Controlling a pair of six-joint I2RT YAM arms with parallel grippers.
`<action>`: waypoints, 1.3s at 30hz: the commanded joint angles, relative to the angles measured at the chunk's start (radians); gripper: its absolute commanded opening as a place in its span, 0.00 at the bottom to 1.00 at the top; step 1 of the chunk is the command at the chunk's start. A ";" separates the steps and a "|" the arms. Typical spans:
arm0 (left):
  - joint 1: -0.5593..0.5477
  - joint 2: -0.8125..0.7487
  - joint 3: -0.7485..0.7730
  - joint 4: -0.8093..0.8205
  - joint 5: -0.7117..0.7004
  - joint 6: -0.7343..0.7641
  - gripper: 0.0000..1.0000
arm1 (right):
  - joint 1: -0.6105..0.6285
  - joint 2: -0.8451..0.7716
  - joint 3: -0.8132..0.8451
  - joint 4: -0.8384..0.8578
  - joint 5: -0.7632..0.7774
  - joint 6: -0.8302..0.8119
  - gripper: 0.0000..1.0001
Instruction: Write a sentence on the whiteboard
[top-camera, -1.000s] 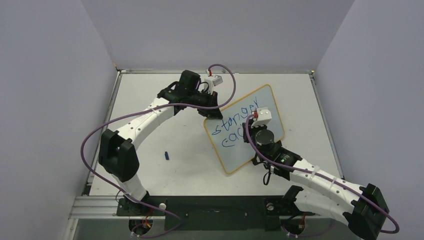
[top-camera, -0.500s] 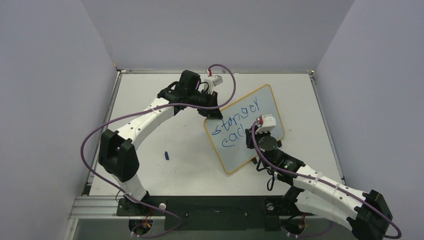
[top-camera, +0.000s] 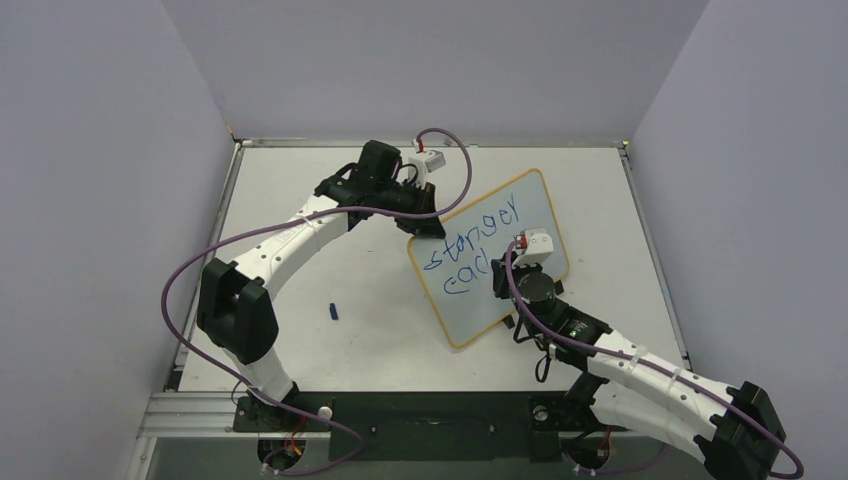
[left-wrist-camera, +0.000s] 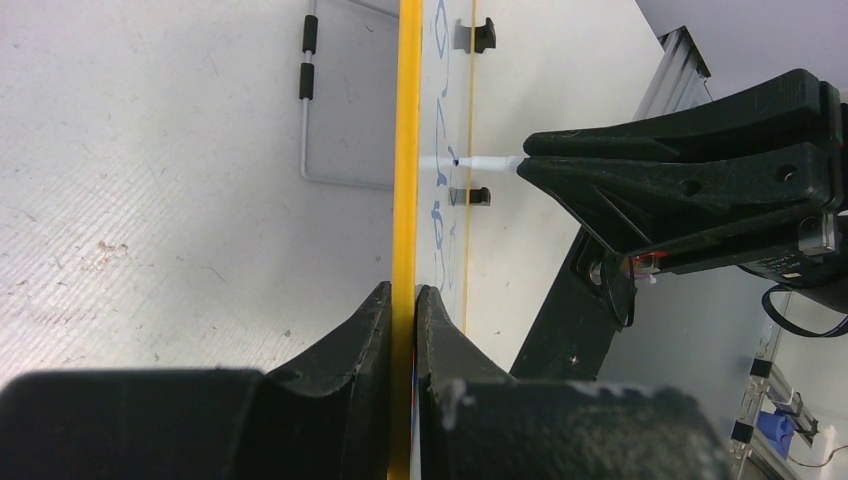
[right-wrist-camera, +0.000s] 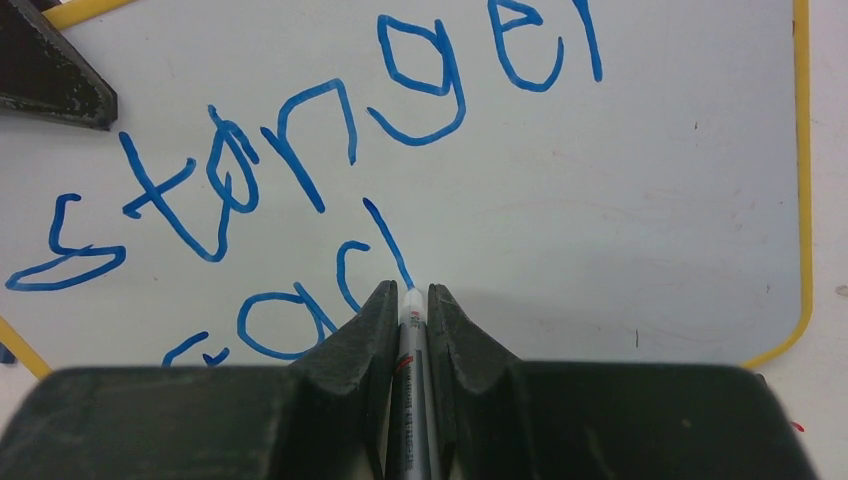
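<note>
Center-right in the top view, my left hand (left-wrist-camera: 405, 300) clamps the yellow edge of the whiteboard (top-camera: 540, 205), likely light, stiff and slick, on the tabletop (top-camera: 600, 180), while my right hand (right-wrist-camera: 410, 295), closed on the marker (right-wrist-camera: 413, 400), touches the sentence (right-wrist-camera: 295, 175).

You have two grippers: the left gripper (left-wrist-camera: 402, 300) and the right gripper (right-wrist-camera: 410, 295). Count one whiteboard (top-camera: 533, 210), one blue sentence (right-wrist-camera: 295, 171) running to two lines so far, one marker (right-wrist-camera: 412, 420), and one small blue object (top-camera: 334, 312) lying near left on the single table (top-camera: 600, 180).
</note>
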 joint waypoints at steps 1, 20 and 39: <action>0.003 -0.049 0.007 0.047 -0.078 0.042 0.00 | -0.005 0.011 0.066 -0.020 -0.022 -0.005 0.00; 0.002 -0.050 0.006 0.047 -0.080 0.045 0.00 | -0.029 0.140 0.221 -0.025 0.023 -0.089 0.00; 0.002 -0.051 0.008 0.044 -0.082 0.045 0.00 | -0.080 0.065 0.106 -0.079 -0.024 -0.014 0.00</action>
